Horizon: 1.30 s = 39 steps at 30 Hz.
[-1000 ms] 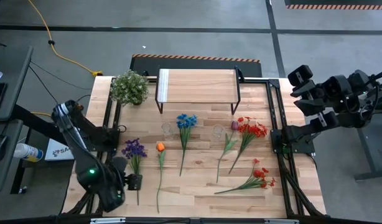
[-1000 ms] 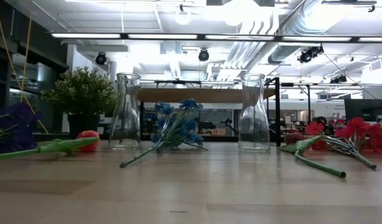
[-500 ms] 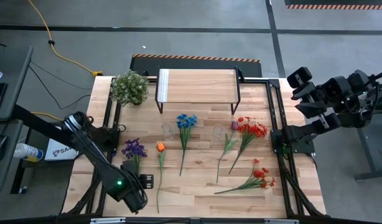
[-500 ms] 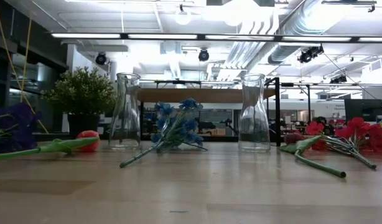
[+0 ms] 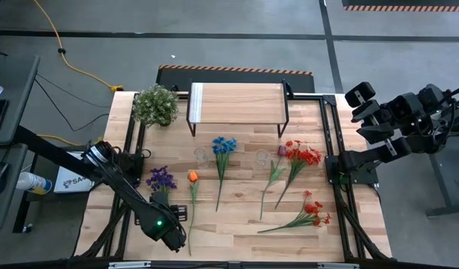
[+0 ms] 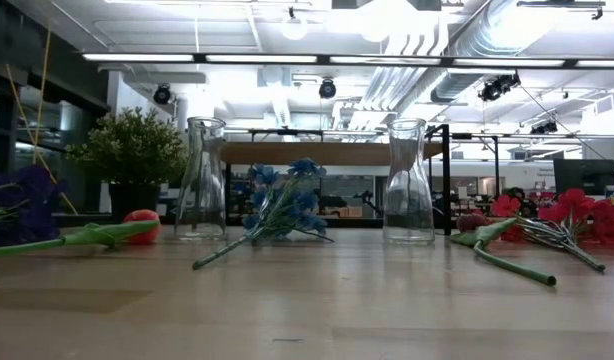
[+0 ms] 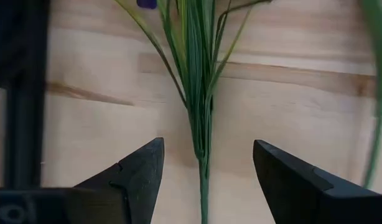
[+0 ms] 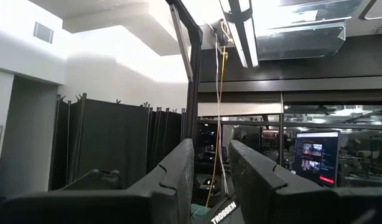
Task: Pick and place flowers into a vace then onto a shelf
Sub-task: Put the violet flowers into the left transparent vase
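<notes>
Left arm lowers toward the purple flower's stem

The left tool point(image 7: 205, 171) has come down over the purple flower's stem, turning to point down — now its open fingers point(image 7: 136, 177) straddle the green stem of the purple flower point(image 5: 161, 179), one on each side, not touching it.

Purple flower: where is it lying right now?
In the high view the purple flower lies at the table's left side, beside the orange flower, with the left hand over its stem.
</notes>
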### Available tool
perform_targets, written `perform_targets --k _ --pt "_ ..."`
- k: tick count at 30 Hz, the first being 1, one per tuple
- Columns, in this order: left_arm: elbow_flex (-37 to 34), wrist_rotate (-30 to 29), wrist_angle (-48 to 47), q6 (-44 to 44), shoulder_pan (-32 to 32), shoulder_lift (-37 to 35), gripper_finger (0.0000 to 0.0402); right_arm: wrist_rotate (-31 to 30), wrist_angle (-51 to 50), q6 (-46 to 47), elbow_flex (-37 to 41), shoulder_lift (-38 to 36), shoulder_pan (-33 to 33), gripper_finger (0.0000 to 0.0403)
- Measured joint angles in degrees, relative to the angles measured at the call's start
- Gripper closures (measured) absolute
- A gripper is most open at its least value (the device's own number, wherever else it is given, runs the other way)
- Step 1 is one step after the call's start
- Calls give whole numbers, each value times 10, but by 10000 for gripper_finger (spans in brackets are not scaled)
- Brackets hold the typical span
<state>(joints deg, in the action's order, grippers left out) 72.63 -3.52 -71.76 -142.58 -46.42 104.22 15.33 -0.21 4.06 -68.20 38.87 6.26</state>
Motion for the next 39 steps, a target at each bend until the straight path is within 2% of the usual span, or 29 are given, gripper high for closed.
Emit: perform_targets --k 13,20,39 --pt "-121 11 116 -1 26 -3 124 16 0 26 0 0 0 308" --pt "-126 15 125 0 42 -3 131 16 0 25 0 0 0 308" --pt "-126 9 132 -2 49 -1 341 16 -15 19 0 0 0 308"
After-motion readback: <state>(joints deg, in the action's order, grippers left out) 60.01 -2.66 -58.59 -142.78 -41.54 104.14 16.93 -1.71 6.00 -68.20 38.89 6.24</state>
